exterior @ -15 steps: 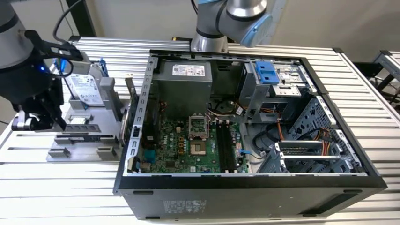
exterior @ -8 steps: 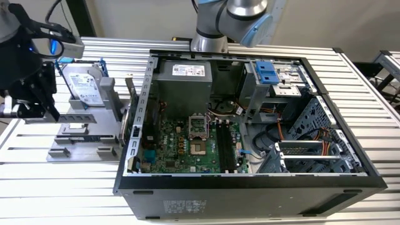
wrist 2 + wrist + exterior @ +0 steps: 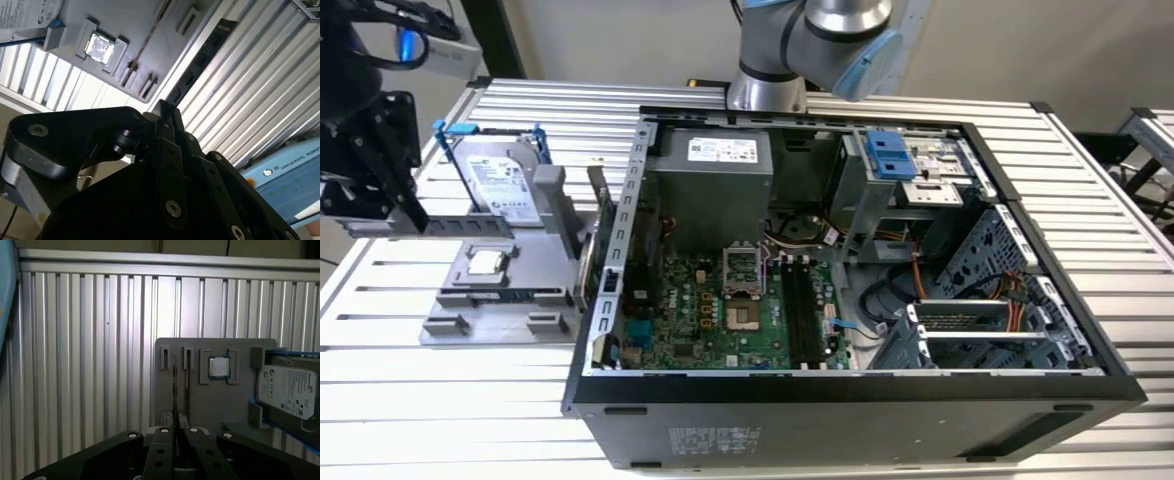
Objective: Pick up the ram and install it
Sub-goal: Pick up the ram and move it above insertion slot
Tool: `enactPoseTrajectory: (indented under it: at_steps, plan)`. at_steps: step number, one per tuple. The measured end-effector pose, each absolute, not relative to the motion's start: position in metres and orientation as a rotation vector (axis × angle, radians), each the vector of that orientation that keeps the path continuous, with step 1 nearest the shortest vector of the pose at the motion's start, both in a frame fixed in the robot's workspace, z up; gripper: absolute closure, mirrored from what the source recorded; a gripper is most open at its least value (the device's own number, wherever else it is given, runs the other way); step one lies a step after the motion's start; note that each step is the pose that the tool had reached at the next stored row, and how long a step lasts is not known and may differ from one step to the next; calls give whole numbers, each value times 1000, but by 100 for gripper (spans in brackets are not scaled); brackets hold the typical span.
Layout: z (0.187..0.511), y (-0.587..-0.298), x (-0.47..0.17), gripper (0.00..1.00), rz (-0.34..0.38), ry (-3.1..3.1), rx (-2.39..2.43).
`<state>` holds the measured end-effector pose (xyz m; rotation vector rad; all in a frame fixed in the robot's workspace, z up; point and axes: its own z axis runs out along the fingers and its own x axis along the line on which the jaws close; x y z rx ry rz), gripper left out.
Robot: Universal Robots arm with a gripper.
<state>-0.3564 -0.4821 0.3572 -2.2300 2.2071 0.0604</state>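
Hand (image 3: 177, 432) narrow, 2 fingers (image 3: 162, 450) nearly together, holding a ram stick; clear of grey holder (image 3: 215, 405).

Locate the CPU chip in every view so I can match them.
Exterior view: CPU chip in the gray holder, at the exterior view's left of the computer case.
Second wrist view: CPU chip in its holder pocket, beside the hard drive.
First wrist view: CPU chip between narrow slots and hard drive.
Shared landmark: the hard drive.
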Motion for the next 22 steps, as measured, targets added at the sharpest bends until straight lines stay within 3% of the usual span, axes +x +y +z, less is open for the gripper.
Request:
enactPoseTrajectory:
  at_steps: [8, 22]
  plan:
    - [391, -482, -356, 100, 60, 2207, -2230]
    - [392, -482, -342, 100, 61, 2207, -2230]
